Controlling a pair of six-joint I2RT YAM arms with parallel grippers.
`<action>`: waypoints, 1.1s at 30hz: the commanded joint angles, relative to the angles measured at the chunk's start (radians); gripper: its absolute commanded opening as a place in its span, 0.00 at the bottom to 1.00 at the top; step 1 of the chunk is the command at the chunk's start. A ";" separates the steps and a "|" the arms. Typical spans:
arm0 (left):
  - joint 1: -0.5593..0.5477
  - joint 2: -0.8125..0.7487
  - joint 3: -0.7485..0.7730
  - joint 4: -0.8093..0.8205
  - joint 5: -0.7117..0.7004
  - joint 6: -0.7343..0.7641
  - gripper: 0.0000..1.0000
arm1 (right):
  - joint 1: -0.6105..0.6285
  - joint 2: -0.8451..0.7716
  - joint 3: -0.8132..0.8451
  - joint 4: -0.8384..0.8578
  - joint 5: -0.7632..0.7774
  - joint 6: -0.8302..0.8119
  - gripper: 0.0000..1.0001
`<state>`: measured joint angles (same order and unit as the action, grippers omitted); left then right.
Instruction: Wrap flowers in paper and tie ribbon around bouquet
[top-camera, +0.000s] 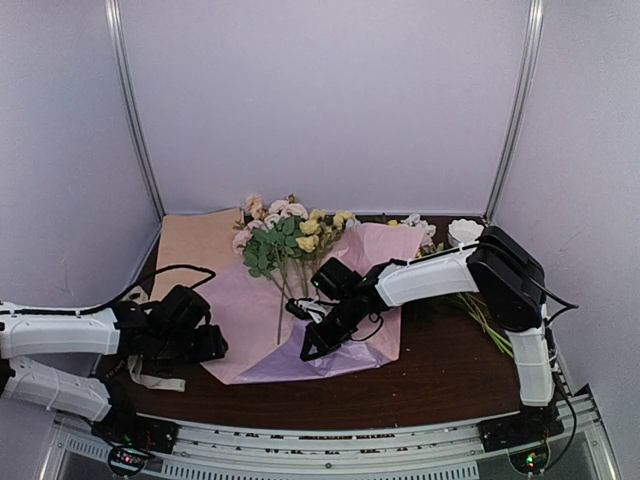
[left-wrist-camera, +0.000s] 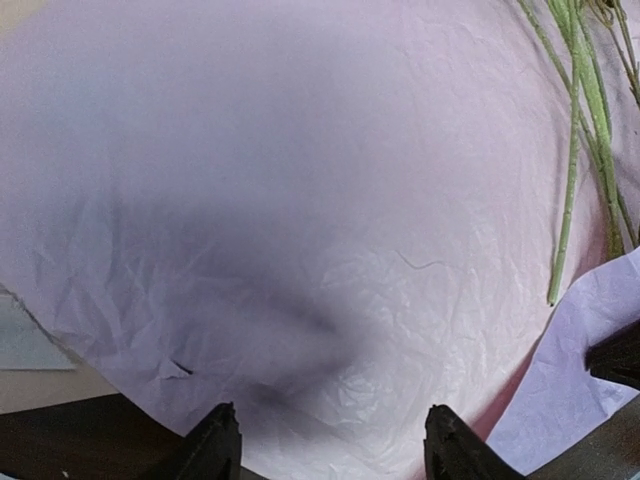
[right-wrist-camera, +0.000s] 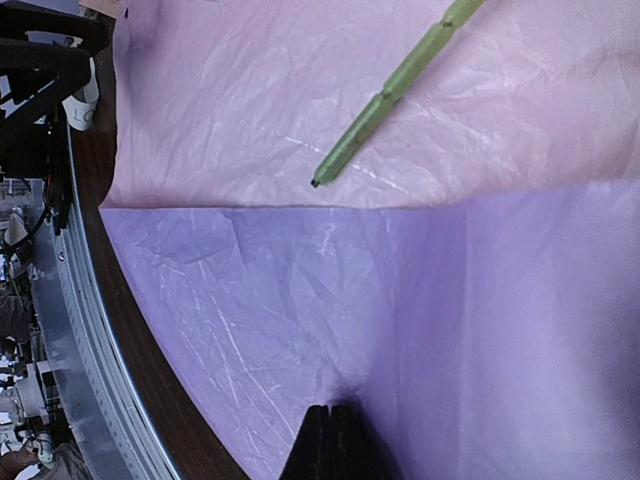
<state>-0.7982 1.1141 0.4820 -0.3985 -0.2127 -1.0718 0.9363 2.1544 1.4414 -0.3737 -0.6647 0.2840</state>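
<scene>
Right gripper (right-wrist-camera: 334, 430) pinching shut on folded lilac flap of paper (top-camera: 250, 320). Left gripper (left-wrist-camera: 330, 455) hovering at paper's left edge, jaws parted, gripping nothing. Flowers (top-camera: 285, 240) lying on paper's pink face, blooms pointing toward far edge.

No text, label, brand or number is legible anywhere on or around the paper (top-camera: 250, 320) on the table (top-camera: 450, 372).
</scene>
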 joint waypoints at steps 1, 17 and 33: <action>0.004 -0.028 0.022 -0.188 -0.053 -0.144 0.68 | 0.006 0.018 0.001 -0.077 0.056 -0.013 0.00; 0.059 -0.289 -0.298 0.109 0.030 -0.281 0.77 | 0.007 0.023 0.008 -0.087 0.057 -0.018 0.00; 0.128 -0.260 -0.355 0.275 0.109 -0.269 0.75 | 0.010 0.019 0.010 -0.092 0.056 -0.023 0.00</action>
<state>-0.7013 0.8059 0.1802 -0.1726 -0.1696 -1.3476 0.9382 2.1544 1.4509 -0.3977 -0.6548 0.2718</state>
